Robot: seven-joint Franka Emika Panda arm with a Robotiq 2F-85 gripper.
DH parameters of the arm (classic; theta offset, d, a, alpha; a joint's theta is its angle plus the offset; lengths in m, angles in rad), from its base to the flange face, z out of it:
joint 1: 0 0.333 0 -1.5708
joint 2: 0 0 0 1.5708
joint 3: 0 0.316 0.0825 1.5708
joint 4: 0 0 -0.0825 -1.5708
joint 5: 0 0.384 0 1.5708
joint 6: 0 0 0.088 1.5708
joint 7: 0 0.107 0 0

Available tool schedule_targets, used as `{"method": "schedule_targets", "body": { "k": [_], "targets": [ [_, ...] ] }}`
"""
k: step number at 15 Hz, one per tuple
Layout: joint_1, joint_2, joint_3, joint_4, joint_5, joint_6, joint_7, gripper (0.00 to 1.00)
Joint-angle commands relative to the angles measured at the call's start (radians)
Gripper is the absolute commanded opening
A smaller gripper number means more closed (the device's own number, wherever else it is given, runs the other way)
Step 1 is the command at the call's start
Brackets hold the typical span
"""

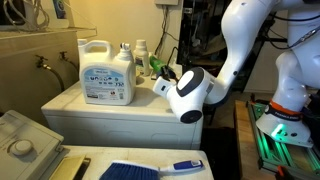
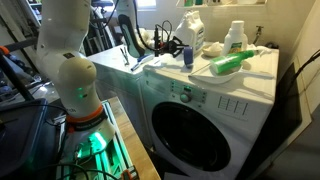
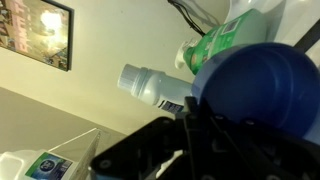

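Fingers: the fingers (image 3: 188,138) are drawn narrow, nearly together, and show dark at the bottom of the wrist view. They pinch the blue cap.
Nearest thing: a blue cap (image 3: 255,88), round and broad, is held at the fingertips and fills the right of the wrist view.
Where it stands: in an exterior view the blue cap (image 2: 188,50) is held up above the washing machine (image 2: 205,125), at the side of the top nearest the arm (image 2: 65,60).
Green bottle: the green bottle (image 2: 230,63) lies on its side on the machine top, apart from the blue cap. In the wrist view it shows just behind the cap.
White bottle: the white bottle (image 3: 150,85) is just beside the green one, its capped end towards the left of the wrist view.
Detergent jug: the detergent jug (image 1: 107,75), large and white with a blue label, stands upright on the machine top, apart from the fingers.
Brush: a brush (image 1: 150,168) with a blue handle lies in the foreground, on another surface beside the machine top.
Wall: a framed picture (image 3: 35,30) hangs there.
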Motion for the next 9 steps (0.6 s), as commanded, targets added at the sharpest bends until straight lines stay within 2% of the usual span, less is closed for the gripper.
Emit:
{"method": "schedule_targets", "body": {
  "k": [1, 3, 4, 8, 9],
  "targets": [
    [0.022, 0.044, -0.012, 0.000, -0.048, -0.073, 0.062, 0.00],
    [0.026, 0.069, -0.013, 0.003, -0.063, -0.097, 0.081, 0.01],
    [0.012, 0.033, 0.001, 0.001, -0.044, -0.070, 0.042, 0.05],
    [0.018, 0.051, 0.000, 0.003, -0.059, -0.099, 0.053, 0.05],
    [0.025, 0.060, -0.006, 0.006, -0.061, -0.125, 0.041, 0.02]
  ]
}}
